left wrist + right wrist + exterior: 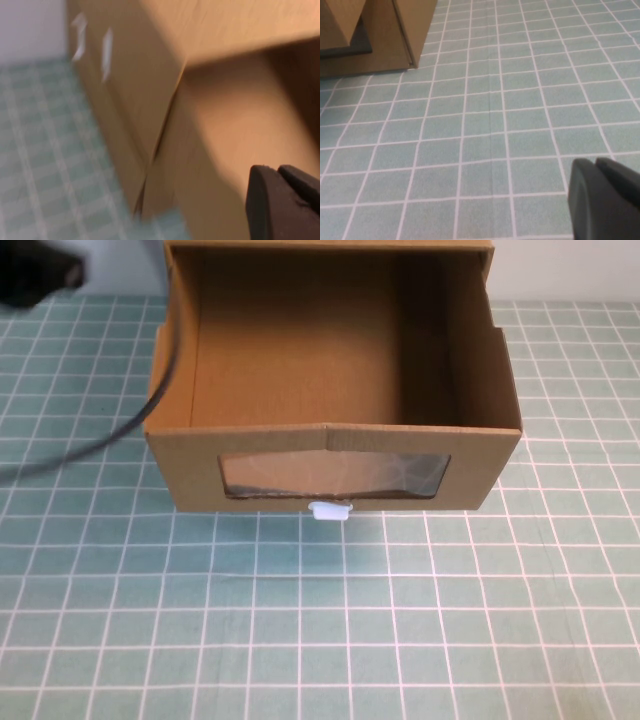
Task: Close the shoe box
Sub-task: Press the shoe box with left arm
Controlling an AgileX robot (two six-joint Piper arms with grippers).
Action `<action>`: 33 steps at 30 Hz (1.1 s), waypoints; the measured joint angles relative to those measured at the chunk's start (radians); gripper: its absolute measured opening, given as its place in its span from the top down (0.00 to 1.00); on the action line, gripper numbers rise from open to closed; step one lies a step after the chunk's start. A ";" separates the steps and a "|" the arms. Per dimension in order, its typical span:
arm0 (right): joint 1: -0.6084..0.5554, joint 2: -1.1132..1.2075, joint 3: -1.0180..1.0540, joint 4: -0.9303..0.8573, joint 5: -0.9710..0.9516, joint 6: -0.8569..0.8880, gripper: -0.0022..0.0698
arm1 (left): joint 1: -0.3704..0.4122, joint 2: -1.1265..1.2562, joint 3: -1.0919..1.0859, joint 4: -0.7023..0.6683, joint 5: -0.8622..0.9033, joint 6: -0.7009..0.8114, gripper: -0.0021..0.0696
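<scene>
The shoe box point(335, 455) is brown corrugated cardboard. Its drawer is pulled out toward me and its inside is empty. The front panel has a clear window point(335, 475) with a small white pull tab point(332, 511) below it. My left gripper point(277, 170) is shut and empty, close beside the box's cardboard side point(150, 75), which is blurred. In the high view only a dark part of the left arm point(35, 275) shows, at the far left corner. My right gripper point(595, 162) is shut and empty above the mat. The box's lower corner point(380, 35) lies well away from it.
The table is covered by a green mat with a white grid point(330, 630). A black cable point(150, 410) hangs from the left arm past the box's left wall. A pale wall runs behind the box.
</scene>
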 joint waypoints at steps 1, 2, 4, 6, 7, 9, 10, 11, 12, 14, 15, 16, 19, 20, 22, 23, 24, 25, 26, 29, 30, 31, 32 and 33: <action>0.000 0.000 0.000 0.000 0.000 0.000 0.99 | -0.020 0.050 -0.057 -0.005 0.000 0.018 0.98; 0.000 0.000 0.000 0.000 0.000 0.000 0.99 | -0.041 0.097 -0.111 -0.007 0.000 0.034 0.98; 0.000 0.000 0.000 0.000 0.000 0.000 0.99 | -0.082 0.188 -0.214 -0.014 0.000 0.057 0.98; 0.000 0.000 0.000 0.000 0.000 0.000 0.99 | -0.111 0.265 -0.301 -0.014 0.000 0.069 0.98; 0.000 0.000 0.000 0.000 0.000 0.000 0.99 | -0.124 0.304 -0.346 -0.014 0.004 0.071 0.98; 0.000 0.000 0.000 0.000 0.000 0.000 0.99 | -0.137 0.368 -0.417 -0.016 0.011 0.076 0.98; 0.000 0.000 0.000 0.000 0.000 0.000 0.99 | -0.141 0.400 -0.450 -0.016 0.013 0.078 0.98; 0.000 0.000 0.000 0.000 0.000 0.000 0.99 | -0.143 0.427 -0.478 -0.018 0.013 0.080 0.98; 0.000 0.000 0.000 0.000 0.000 0.000 0.99 | -0.143 0.451 -0.497 -0.018 0.013 0.080 0.98; 0.000 0.000 0.000 0.000 0.000 0.000 0.99 | -0.143 0.489 -0.529 -0.018 0.013 0.083 0.98; 0.000 0.000 0.000 0.000 0.000 0.000 0.99 | -0.143 0.500 -0.538 -0.018 0.011 0.085 0.98; 0.000 0.000 0.000 0.000 0.000 0.000 0.99 | -0.143 0.513 -0.542 -0.018 0.011 0.087 0.98; 0.000 0.000 0.000 0.000 0.000 0.000 0.99 | -0.143 0.538 -0.545 -0.018 0.011 0.087 0.98; 0.000 0.000 0.000 0.000 0.000 0.000 0.99 | -0.143 0.546 -0.545 -0.018 0.011 0.089 0.98; 0.000 0.000 0.000 0.000 0.000 0.000 0.99 | -0.143 0.557 -0.545 -0.018 0.015 0.091 0.98; 0.000 0.000 0.000 0.000 0.000 0.000 0.99 | -0.143 0.557 -0.545 -0.022 0.013 0.091 0.98; 0.000 0.000 0.000 0.000 0.000 0.000 0.99 | -0.143 0.559 -0.547 -0.022 0.013 0.091 0.98; 0.000 0.000 0.000 0.003 0.000 0.000 0.99 | -0.143 0.559 -0.547 -0.022 0.013 0.093 0.98; 0.000 0.000 0.000 0.017 -0.002 0.000 0.99 | -0.143 0.559 -0.547 -0.022 0.013 0.093 0.98; 0.000 0.000 0.000 0.151 -0.041 0.000 0.99 | -0.143 0.559 -0.547 -0.022 0.015 0.093 0.98; 0.000 0.000 0.000 0.208 -0.059 0.000 0.99 | -0.143 0.559 -0.547 -0.022 0.015 0.093 0.98; 0.000 0.000 0.000 0.279 -0.087 0.000 0.99 | -0.143 0.559 -0.547 -0.022 0.016 0.093 0.98; 0.000 0.000 0.000 0.348 -0.117 0.000 0.99 | -0.143 0.559 -0.547 -0.022 0.016 0.093 0.98; 0.000 0.000 0.000 0.413 -0.142 0.000 0.99 | -0.143 0.559 -0.547 -0.022 0.018 0.093 0.98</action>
